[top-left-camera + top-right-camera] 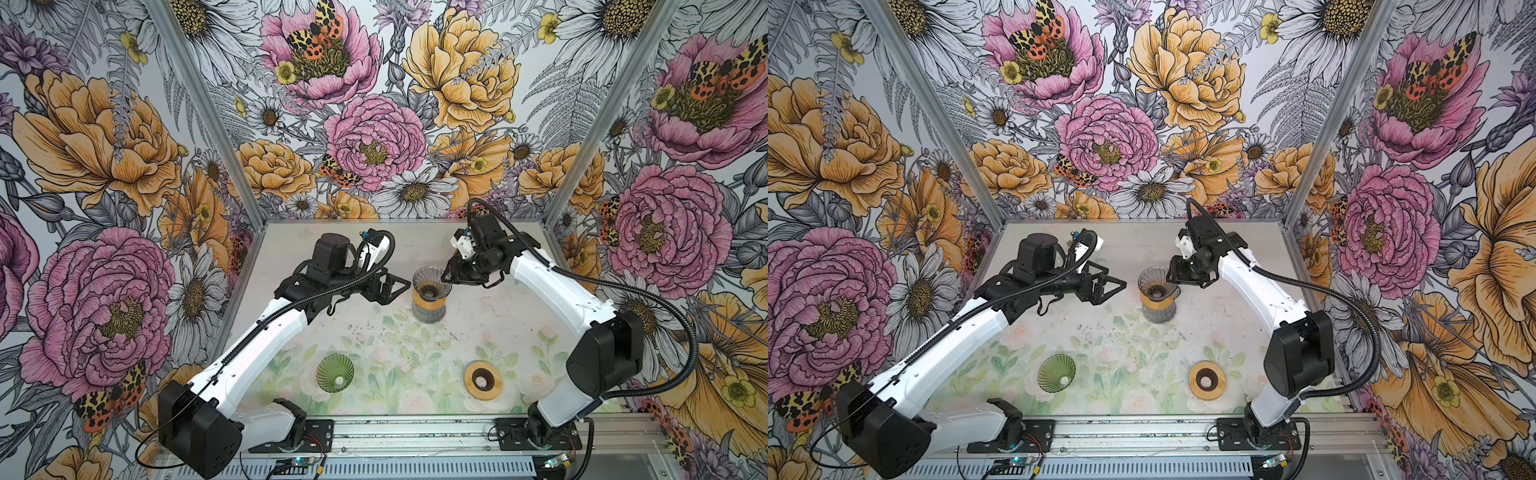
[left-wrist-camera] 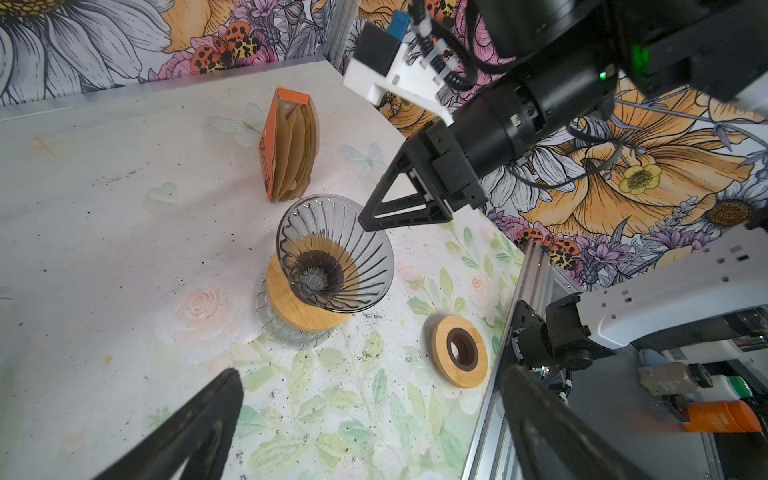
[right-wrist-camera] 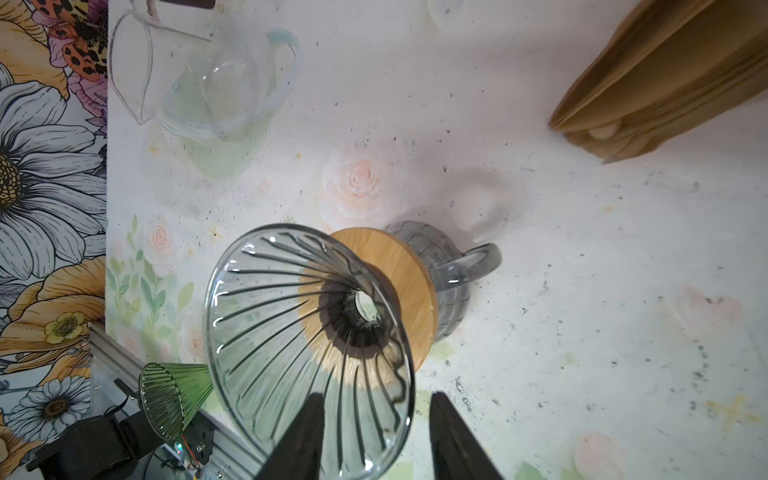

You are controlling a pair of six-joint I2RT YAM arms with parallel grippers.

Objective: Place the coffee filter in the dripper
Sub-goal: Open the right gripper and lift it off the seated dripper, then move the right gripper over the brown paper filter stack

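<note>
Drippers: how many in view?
2. Grey dripper sits on a wooden ring atop the carafe, at centre; green dripper lies nearer the front, left. None seems hidden.

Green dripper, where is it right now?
In both top views the green dripper lies front left on the table, with the wooden ring level with it on the right.
</note>
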